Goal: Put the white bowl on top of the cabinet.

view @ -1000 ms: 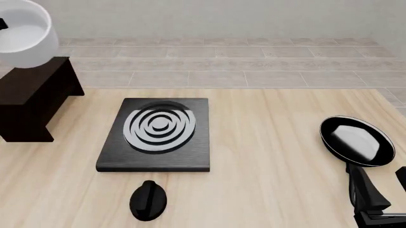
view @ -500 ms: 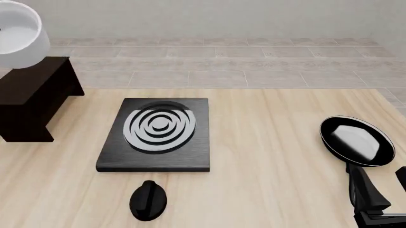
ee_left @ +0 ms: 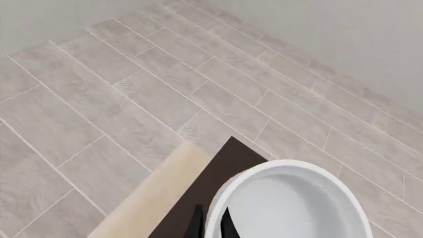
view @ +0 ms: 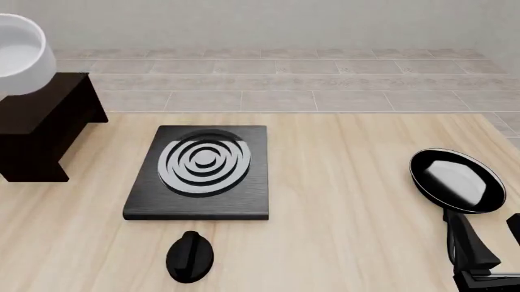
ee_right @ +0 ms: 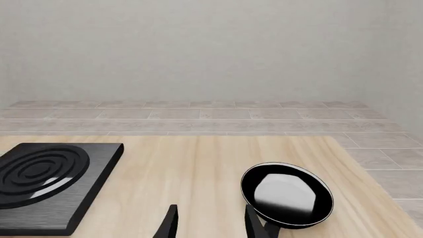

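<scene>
The white bowl [view: 14,56] hangs at the far left of the front view, over the back part of the dark cabinet [view: 39,125], cut off by the picture's edge. In the left wrist view the white bowl [ee_left: 290,208] fills the lower part, with the cabinet [ee_left: 198,196] top beneath it. My left gripper [ee_left: 211,225] is shut on the bowl's rim, one finger inside and one outside. I cannot tell whether the bowl touches the cabinet. My right gripper [view: 491,240] stands open near the table's front right corner, holding nothing; the right wrist view shows the right gripper [ee_right: 210,223] open as well.
A black stove slab [view: 201,171] with white rings lies mid-table, with a black knob [view: 190,255] in front of it. A black frying pan [view: 456,180] sits at the right, just ahead of my right gripper. Tiled floor lies beyond the table's far edge.
The bowl has drifted left and slightly down over the cabinet, now partly out of the front view. The right arm has not moved.
</scene>
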{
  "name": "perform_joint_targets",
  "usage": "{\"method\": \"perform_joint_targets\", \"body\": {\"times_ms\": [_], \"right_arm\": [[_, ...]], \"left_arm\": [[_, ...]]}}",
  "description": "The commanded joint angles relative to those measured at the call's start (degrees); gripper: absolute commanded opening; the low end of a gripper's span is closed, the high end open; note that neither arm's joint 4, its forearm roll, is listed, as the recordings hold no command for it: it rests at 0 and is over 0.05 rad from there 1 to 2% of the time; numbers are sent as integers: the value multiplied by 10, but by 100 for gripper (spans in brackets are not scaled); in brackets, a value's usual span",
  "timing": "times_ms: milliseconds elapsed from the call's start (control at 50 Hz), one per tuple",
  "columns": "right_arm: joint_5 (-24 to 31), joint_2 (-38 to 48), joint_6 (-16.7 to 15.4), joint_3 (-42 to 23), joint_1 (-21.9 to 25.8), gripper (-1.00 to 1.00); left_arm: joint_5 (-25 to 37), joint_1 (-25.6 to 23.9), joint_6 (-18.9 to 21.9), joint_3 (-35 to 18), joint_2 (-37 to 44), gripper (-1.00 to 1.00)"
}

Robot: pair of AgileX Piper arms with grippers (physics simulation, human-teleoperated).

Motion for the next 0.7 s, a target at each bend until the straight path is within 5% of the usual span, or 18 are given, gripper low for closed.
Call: {"method": "perform_joint_targets", "body": {"times_ms": [20, 700], "right_arm": [[0, 0, 0, 0, 0, 100], [0, 0, 0, 0, 0, 100]], "left_arm": [[-8, 7, 4, -16, 18, -100], [-37, 7, 4, 21, 41, -100]]}}
